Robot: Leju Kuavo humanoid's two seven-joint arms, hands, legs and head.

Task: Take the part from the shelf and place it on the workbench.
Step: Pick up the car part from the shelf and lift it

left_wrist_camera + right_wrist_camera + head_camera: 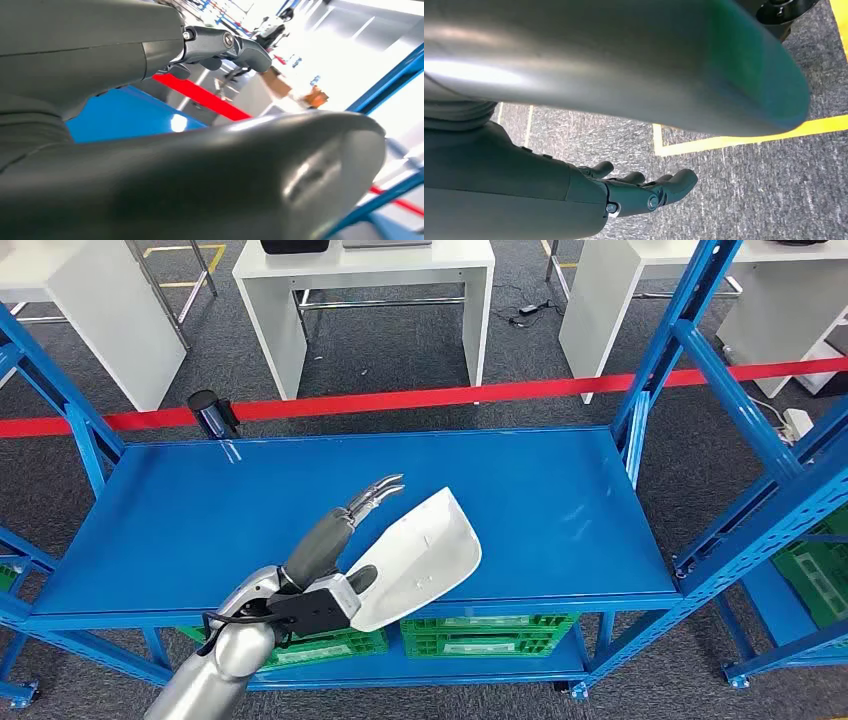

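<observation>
While the blue shelf unit (250, 520) takes up most of the floor in front of the robot, its top deck carries the white shell, which rests on it. Red barrier tape (420, 397) runs behind the unit, with white tables (365, 280) beyond it and green crates (490, 635) on the lower tier.

The part (425, 555), a white curved shell, is beside the open left hand (335, 560) and sits over the front edge of the top deck, near the middle of its width. Its long axis runs from the palm outward and away from the robot, angled slightly toward the robot's right, with the broad end leading. The thumb is over the near end of the shell; the dark fingers (375, 490) extend along its far side, their tips spread and clear of its edge. The left wrist view does not show the shell.

The right hand (644, 192) hangs low over grey carpet with yellow floor marking (734, 140), its fingers loosely curled and holding nothing.

Judgement: the part is not yet secured by either hand, so it must still be grasped and carried to the workbench. No surface identifiable as that workbench can be confirmed from here.
</observation>
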